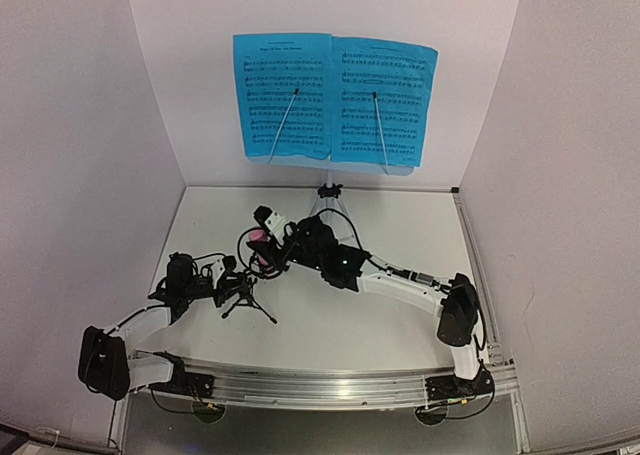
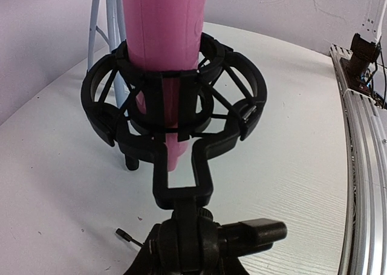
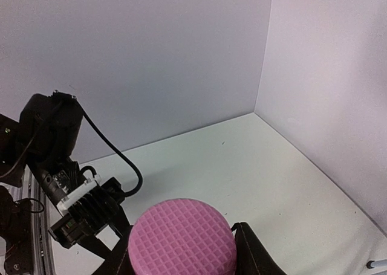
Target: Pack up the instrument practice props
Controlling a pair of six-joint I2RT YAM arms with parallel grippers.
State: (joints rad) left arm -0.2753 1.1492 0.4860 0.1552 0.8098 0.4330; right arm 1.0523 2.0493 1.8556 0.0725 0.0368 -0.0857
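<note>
The pink toy microphone (image 1: pixel 260 241) stands upright through the ring holder of the small black tripod mic stand (image 1: pixel 246 297). In the left wrist view its pink handle (image 2: pixel 164 39) passes down through the black ring (image 2: pixel 175 109). My right gripper (image 1: pixel 276 247) is shut on the microphone's gridded head (image 3: pixel 181 239), a dark finger (image 3: pixel 255 258) on either side. My left gripper (image 1: pixel 228 275) is shut high on the mic stand, right below its knobbed head (image 2: pixel 199 239). Two blue sheet-music pages (image 1: pixel 283 95) (image 1: pixel 385 100) rest on the music stand, whose silver tripod (image 1: pixel 328 203) stands behind.
White walls close in the table at the back and on both sides. An aluminium rail (image 1: pixel 320 385) runs along the near edge and also shows in the left wrist view (image 2: pixel 363 166). The music stand's pale legs (image 2: pixel 112 21) rise just behind the ring. My left arm (image 3: pixel 48 142) shows in the right wrist view.
</note>
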